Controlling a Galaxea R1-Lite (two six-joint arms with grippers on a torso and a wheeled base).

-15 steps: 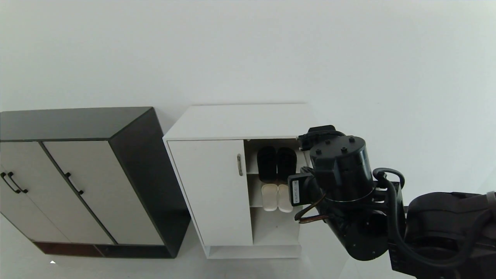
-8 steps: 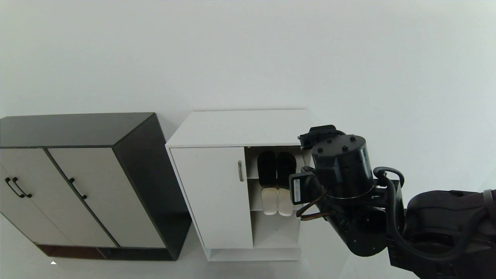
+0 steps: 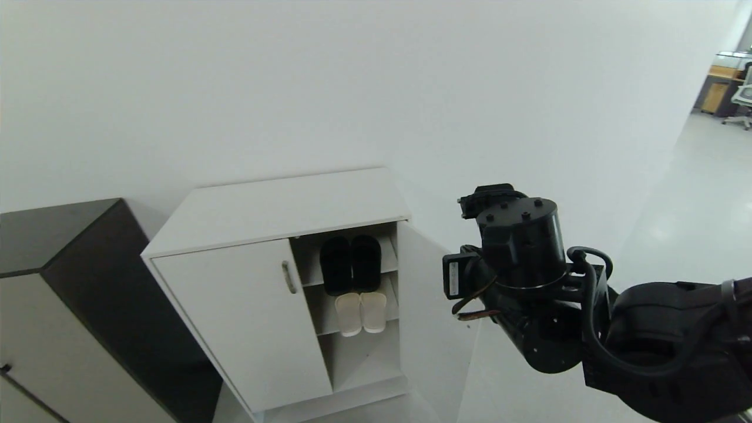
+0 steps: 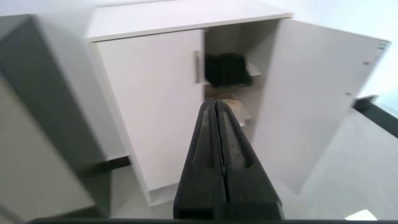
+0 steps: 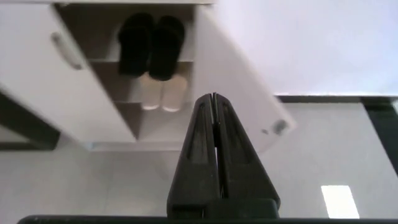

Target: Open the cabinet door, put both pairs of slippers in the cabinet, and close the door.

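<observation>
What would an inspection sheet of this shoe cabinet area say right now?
Surface: pale glossy floor.
Job's things: white cabinet with right door swung open and left door shut; black slippers on the top shelf, white slippers on the shelf below.
Clutter: nothing seen.
Grippers: left gripper shut, holding nothing; right gripper shut, holding nothing; both point at the cabinet.
Cables: black cable looped beside the right arm.
Surroundings: white wall behind; dark cabinet on the white cabinet's left; office chair far off.
</observation>
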